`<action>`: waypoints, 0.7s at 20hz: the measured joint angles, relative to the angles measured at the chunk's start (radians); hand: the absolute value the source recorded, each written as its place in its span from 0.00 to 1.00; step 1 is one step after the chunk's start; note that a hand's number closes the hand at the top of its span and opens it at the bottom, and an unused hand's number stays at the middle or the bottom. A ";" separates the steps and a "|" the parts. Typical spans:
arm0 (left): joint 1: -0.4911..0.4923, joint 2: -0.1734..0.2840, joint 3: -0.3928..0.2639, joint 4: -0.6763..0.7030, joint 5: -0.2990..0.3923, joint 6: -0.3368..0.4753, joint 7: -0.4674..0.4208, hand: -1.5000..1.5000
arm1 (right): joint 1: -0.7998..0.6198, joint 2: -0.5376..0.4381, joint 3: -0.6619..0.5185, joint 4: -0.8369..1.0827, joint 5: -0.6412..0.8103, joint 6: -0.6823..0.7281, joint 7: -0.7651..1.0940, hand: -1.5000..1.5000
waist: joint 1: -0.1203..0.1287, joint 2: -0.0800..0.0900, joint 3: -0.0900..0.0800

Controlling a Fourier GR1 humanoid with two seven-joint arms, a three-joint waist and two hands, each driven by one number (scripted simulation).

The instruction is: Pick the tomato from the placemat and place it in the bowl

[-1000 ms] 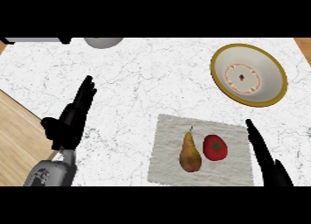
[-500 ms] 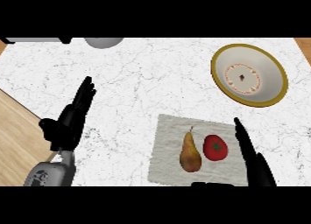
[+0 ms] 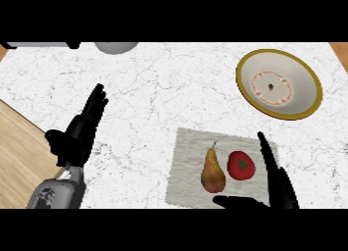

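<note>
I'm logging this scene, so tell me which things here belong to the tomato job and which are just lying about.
Job: tomato, placemat, bowl, right hand.
Lying about: pear, wooden board, grey dish at the counter's far edge, left hand resting open.

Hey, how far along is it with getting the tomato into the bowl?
Nothing is finished yet: the tomato lies on the placemat beside the pear. In hand: the right hand is open just right of the tomato, fingers straight, thumb below it, not gripping. Left to do: grasp it, lift it, and carry it up to the bowl. The left hand rests open at left.
</note>
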 measured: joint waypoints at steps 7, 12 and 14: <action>0.022 -0.009 0.001 -0.042 -0.011 -0.003 0.021 0.50 | -0.046 -0.021 -0.024 0.104 0.059 0.006 0.014 0.00 | 0.001 0.000 0.000; 0.012 -0.012 0.012 -0.046 -0.009 -0.014 0.041 0.50 | -0.089 -0.020 -0.028 0.181 0.043 0.028 -0.043 1.00 | 0.001 -0.001 -0.001; -0.001 -0.013 0.015 -0.040 -0.013 -0.012 0.043 0.50 | -0.104 -0.040 -0.012 0.206 0.064 0.043 -0.075 1.00 | 0.000 -0.003 -0.004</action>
